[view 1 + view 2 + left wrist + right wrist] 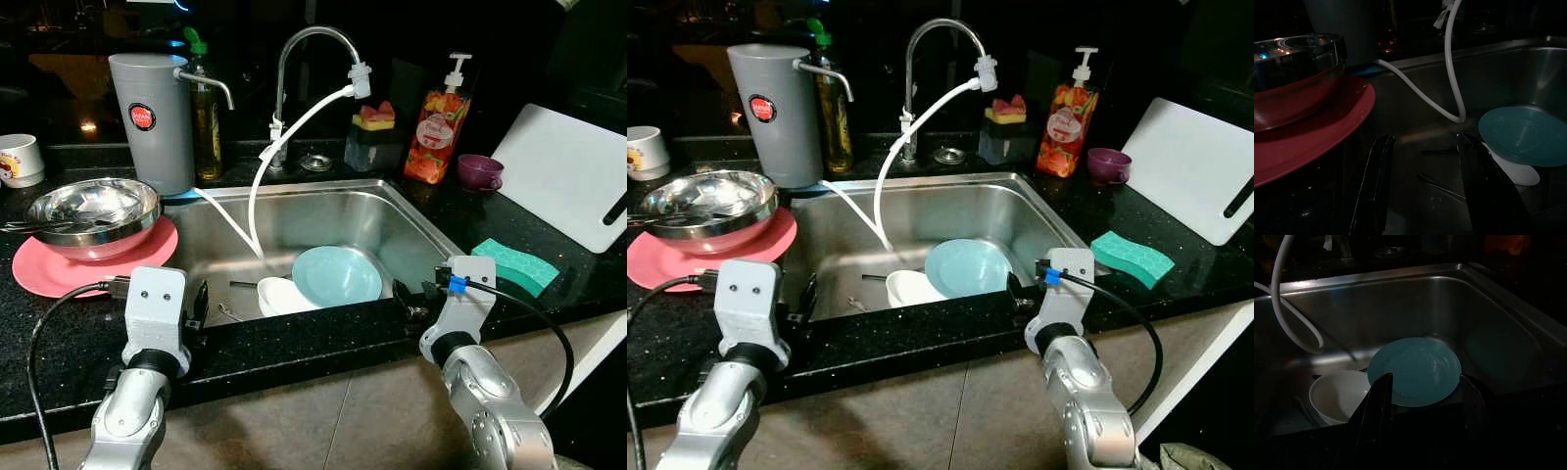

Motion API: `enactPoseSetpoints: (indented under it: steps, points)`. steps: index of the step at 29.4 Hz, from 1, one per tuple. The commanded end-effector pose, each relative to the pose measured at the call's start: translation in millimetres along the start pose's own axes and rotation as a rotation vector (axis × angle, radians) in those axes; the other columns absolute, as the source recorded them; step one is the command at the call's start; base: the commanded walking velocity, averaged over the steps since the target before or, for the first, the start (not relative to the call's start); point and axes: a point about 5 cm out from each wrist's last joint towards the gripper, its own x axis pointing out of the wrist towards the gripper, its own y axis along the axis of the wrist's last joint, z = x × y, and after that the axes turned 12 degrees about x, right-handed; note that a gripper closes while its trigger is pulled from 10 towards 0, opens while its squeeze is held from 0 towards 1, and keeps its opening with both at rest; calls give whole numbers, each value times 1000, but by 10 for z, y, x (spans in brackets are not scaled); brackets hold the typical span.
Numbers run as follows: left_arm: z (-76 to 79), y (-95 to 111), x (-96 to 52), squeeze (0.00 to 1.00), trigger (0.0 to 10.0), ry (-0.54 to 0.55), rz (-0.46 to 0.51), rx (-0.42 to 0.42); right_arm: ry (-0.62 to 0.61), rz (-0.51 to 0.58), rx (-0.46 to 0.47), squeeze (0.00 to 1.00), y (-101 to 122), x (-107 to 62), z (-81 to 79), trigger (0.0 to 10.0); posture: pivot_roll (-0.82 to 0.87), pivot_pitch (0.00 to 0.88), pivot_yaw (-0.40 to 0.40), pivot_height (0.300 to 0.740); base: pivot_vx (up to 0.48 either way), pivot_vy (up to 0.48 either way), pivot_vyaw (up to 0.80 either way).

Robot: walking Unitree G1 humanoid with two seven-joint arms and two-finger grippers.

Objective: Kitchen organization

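Both grippers poised at sink (323, 191) front rim, fingers spread, empty. Right gripper (1425, 401) faces teal plate (337, 275) leaning over white bowl (284, 295) inside sink; left gripper (1422, 188) nearer pink plate (39, 274). Suggested: pinch teal plate rim, lift clear of white hose (257, 196) behind.

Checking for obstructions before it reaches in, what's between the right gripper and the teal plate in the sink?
Nothing: in the right wrist view, the right gripper with open fingers frames the teal plate, bare between.
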Motion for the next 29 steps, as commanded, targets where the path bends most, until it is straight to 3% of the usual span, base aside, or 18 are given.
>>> enactPoseSetpoints:
  steps: [1, 29]
  points:
    - [22, -57, 0, 0, 10000, -18, -24, 17, -12, 0, 5, 0, -15, -5, 26, 10000, 106, 95, -77, 740, 0, 0, 0]
    - [27, -50, 27, 0, 10000, -21, -15, 19, -21, 13, 9, 0, 8, 7, 40, 10000, 106, 91, -79, 740, 0, 0, 0]
